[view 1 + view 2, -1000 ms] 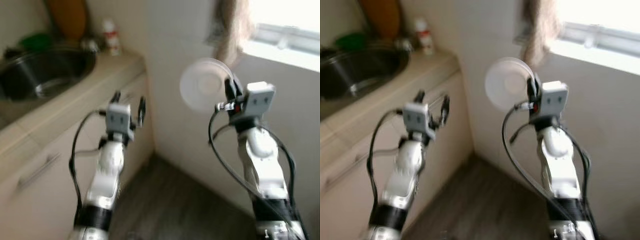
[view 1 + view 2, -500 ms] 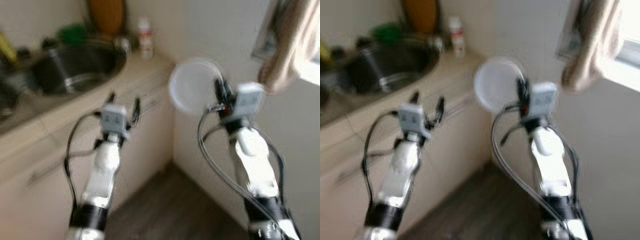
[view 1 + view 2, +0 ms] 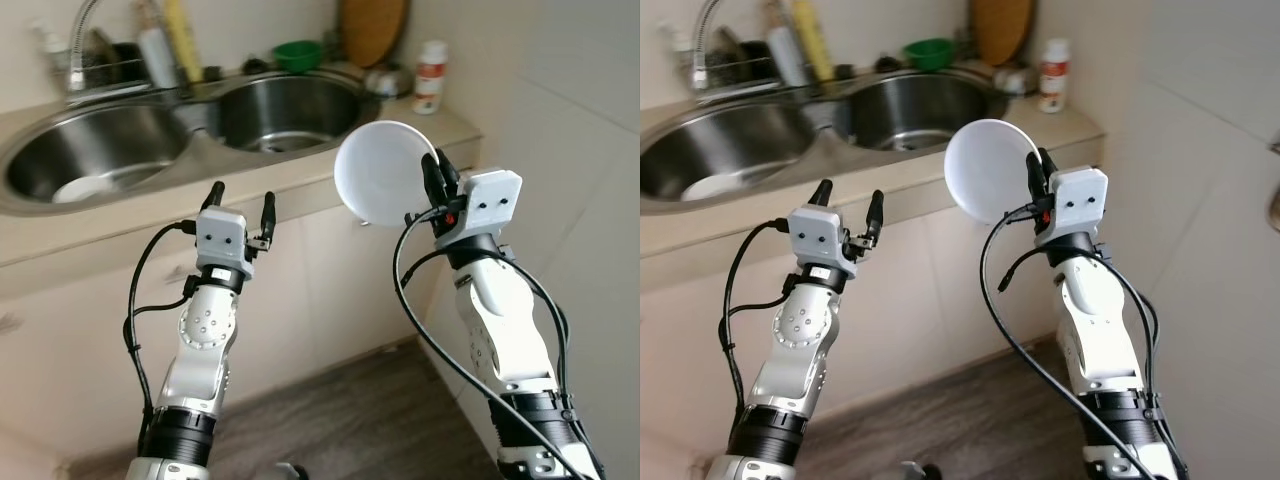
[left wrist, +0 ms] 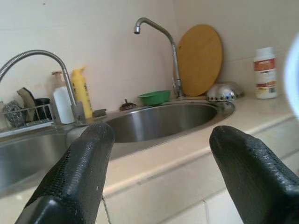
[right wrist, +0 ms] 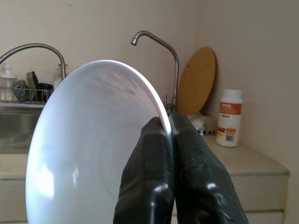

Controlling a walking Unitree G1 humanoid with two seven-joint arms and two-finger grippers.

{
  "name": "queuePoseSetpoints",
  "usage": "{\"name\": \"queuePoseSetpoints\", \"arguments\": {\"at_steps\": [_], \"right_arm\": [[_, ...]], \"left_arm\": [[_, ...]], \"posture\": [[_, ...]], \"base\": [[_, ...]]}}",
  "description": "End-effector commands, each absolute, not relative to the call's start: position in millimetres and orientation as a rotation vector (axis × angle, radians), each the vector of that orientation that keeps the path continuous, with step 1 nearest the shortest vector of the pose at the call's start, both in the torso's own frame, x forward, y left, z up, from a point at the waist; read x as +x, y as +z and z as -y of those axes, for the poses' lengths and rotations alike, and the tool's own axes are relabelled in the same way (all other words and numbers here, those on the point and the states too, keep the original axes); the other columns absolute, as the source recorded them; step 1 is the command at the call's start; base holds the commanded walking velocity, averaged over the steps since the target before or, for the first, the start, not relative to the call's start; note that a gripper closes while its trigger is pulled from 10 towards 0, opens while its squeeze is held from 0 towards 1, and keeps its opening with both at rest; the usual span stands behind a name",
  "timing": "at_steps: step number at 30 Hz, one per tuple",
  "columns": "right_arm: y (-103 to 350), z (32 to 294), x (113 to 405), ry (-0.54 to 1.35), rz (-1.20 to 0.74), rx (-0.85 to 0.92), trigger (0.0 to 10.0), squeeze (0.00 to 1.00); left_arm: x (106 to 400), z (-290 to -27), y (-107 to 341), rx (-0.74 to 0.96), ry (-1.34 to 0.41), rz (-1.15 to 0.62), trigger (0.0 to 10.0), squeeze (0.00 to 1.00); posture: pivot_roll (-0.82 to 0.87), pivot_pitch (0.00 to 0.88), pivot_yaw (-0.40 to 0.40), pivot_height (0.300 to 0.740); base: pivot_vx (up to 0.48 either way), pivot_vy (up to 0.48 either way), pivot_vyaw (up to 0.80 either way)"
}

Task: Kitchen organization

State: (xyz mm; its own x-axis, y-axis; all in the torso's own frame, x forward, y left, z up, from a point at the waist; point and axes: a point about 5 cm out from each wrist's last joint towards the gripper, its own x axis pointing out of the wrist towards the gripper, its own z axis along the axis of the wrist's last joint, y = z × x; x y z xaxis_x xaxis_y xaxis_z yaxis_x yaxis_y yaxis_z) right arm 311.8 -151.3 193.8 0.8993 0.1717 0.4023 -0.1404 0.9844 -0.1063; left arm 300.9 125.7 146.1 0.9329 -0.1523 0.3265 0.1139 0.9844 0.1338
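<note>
My right gripper (image 3: 432,173) is shut on the rim of a white plate (image 3: 383,171), held upright in front of the counter's right end. In the right wrist view the white plate (image 5: 88,140) shows its broad face, its rim between the black fingers (image 5: 149,158). My left gripper (image 3: 240,198) is open and holds nothing, raised before the counter edge below the double steel sink (image 3: 150,130). The left wrist view looks between the open fingers (image 4: 79,163) at the right basin (image 4: 159,121).
A white dish (image 3: 82,188) lies in the left basin. Behind the sink stand a green bowl (image 3: 300,54), a round wooden board (image 3: 372,30), bottles (image 3: 160,50) and two taps. A white bottle with a red label (image 3: 430,78) stands at the counter's right end, by the wall. Cabinet fronts lie below, wooden floor underneath.
The camera has swung left from the corner and window to face the sink. Both arms keep their pose, the right gripper still holding the plate.
</note>
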Motion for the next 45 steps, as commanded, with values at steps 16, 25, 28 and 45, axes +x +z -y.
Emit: {"name": "queuePoseSetpoints", "arguments": {"at_steps": [16,25,28,45], "right_arm": [[205.5,150.2,311.7,0.14,0.485,-0.038,0.0,0.0],[206.6,152.3,313.2,0.118,0.487,-0.019,0.0,0.0],[206.7,152.2,313.5,0.116,0.486,-0.017,0.0,0.0],[207.5,152.7,314.7,0.108,0.489,-0.039,0.0,0.0]], "left_arm": [[301.5,-133.8,151.1,0.138,-0.112,0.37,10.0,0.0],[302.2,-133.6,151.5,0.137,-0.115,0.371,10.0,0.0],[302.5,-133.7,151.7,0.136,-0.115,0.371,10.0,0.0],[301.7,-132.3,153.9,0.12,-0.122,0.385,10.0,0.0]], "posture": [[-0.09,0.0,0.023,0.74],[-0.09,0.0,0.024,0.74],[-0.09,0.0,0.024,0.74],[-0.09,0.0,0.023,0.74]], "base": [[0.402,0.0,0.56],[0.38,0.0,0.0],[0.196,0.0,0.0],[0.0,0.0,0.24]]}}
